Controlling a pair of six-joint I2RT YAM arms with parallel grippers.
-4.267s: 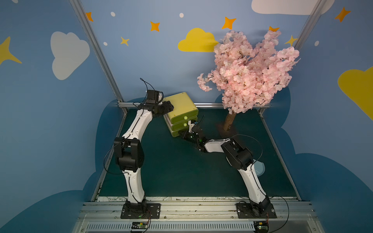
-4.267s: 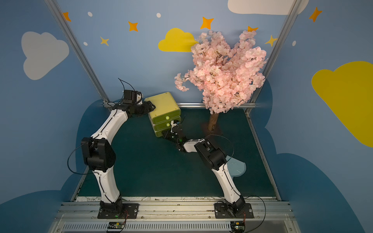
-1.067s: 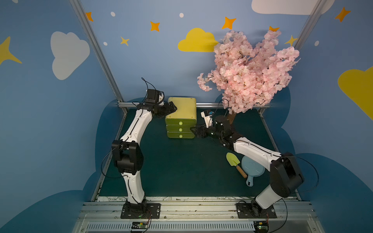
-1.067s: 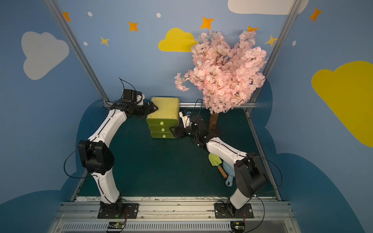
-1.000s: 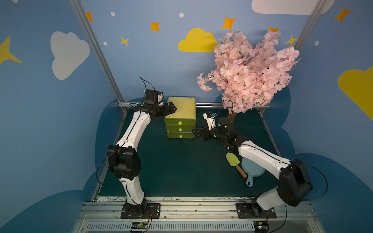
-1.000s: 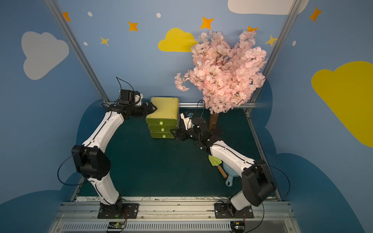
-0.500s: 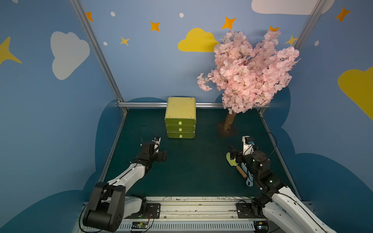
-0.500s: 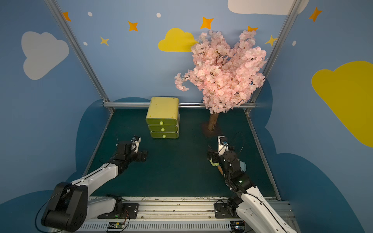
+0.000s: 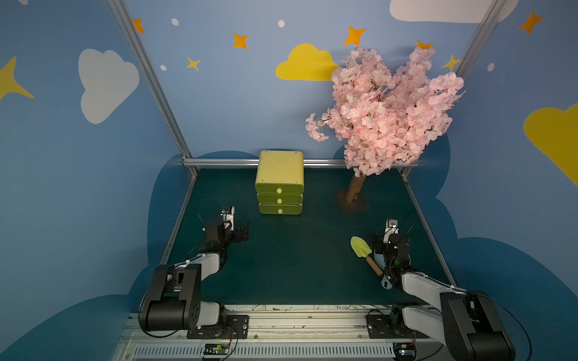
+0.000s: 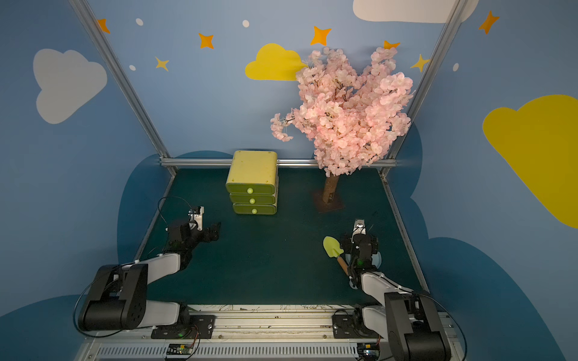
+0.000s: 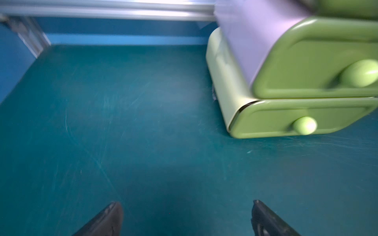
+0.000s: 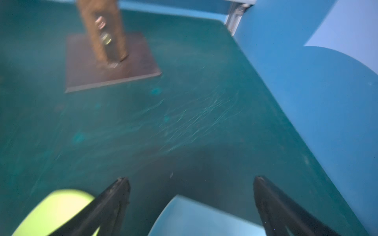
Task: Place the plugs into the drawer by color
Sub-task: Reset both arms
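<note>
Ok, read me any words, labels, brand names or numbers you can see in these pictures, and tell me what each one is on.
No text here can be read.
Drawer: plain top and fronts, no label.
Wall: painted shapes only, no letters.
White strip at the table's near edge: dark pen marks, too small to read.
Shovel: no marking shows.

Yellow-green drawer (image 9: pixel 279 175), pink tree (image 9: pixel 384 109), teal table (image 9: pixel 297 250)
</note>
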